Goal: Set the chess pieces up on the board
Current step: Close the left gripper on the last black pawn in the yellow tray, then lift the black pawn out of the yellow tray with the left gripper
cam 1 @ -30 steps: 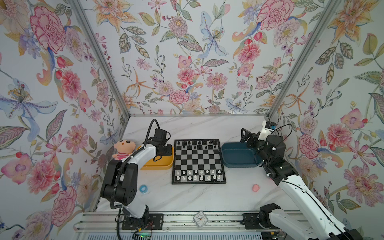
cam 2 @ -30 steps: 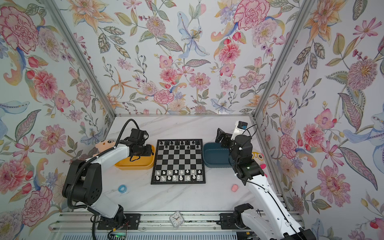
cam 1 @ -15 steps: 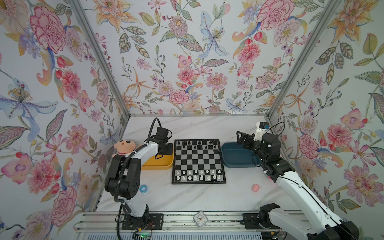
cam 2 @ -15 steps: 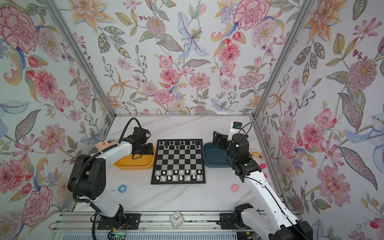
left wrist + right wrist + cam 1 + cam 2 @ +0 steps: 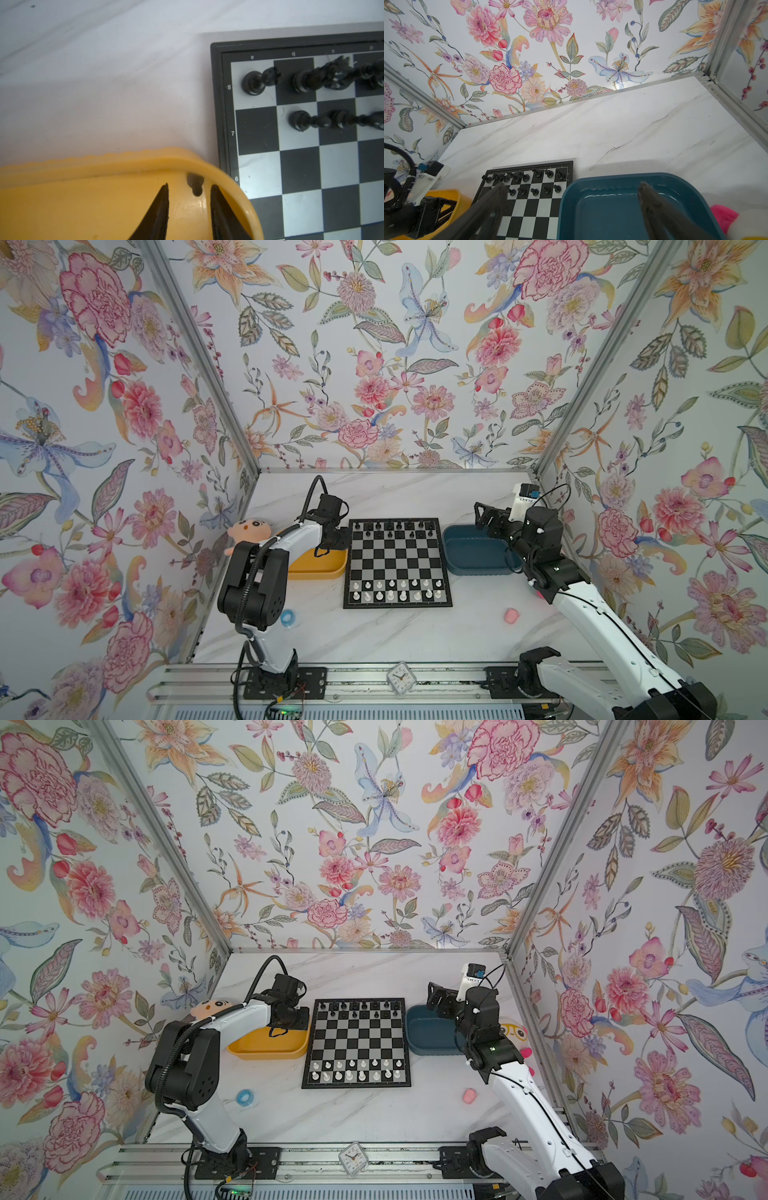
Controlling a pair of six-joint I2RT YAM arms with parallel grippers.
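We list 1 black pawn (image 5: 195, 185) lying in the yellow tray (image 5: 124, 164) beside the board (image 5: 397, 562), untouched between the parted fingers of the left gripper (image 5: 190, 185); right gripper (image 5: 572, 185) spread wide over blue tray (image 5: 612, 176), empty.

Your top views look down from high above the 6 o'clock edge of the desk (image 5: 395, 639), facing the back wall (image 5: 374, 364) at 12, far enough off to hold both arms and the board (image 5: 397, 562). They share nearly the whole scene, shifted slightly sideways. Your left wrist camera hangs very close over the yellow tray (image 5: 318, 570), at the board's 9 o'clock, looking down past its jaws. Your right wrist camera sits high above the blue tray (image 5: 473, 556), at 3 o'clock, facing the back wall from farther off. Both wrist views share the board's black pieces (image 5: 253, 83) and the yellow tray.
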